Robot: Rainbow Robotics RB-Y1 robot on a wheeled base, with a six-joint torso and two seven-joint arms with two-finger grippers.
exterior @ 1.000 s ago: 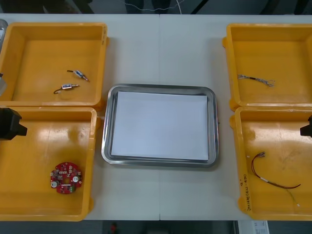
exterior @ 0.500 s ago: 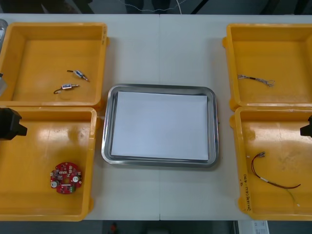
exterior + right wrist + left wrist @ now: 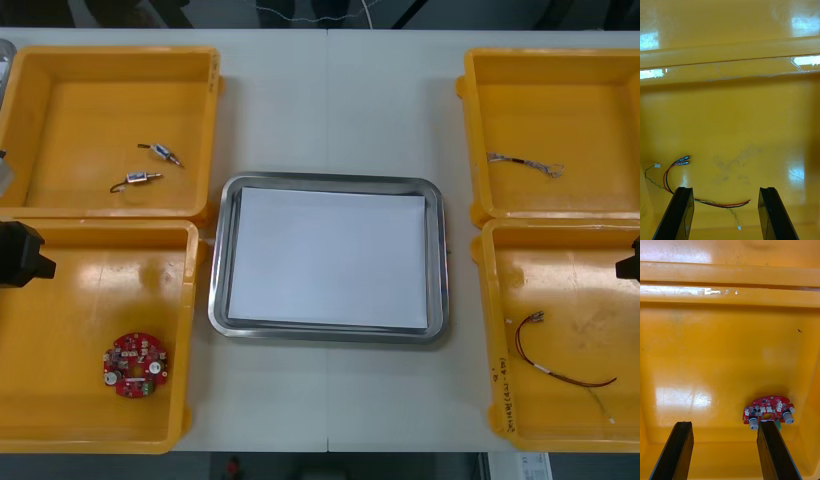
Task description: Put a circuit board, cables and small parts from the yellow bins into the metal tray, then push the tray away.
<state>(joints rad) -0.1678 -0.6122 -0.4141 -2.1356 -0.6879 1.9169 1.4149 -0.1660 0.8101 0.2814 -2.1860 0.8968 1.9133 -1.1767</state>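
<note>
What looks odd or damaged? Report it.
Nothing stands out. The metal tray sits squarely between the yellow bins; circuit board, cables and small metal parts lie in bins; left gripper and right gripper hang open over near bins.

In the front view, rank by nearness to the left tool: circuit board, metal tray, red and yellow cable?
From the left tool:
1. circuit board, in the left near bin.
2. metal tray, in the middle.
3. red and yellow cable, in the right near bin.

Glossy yellow bins, shiny metal tray
</note>
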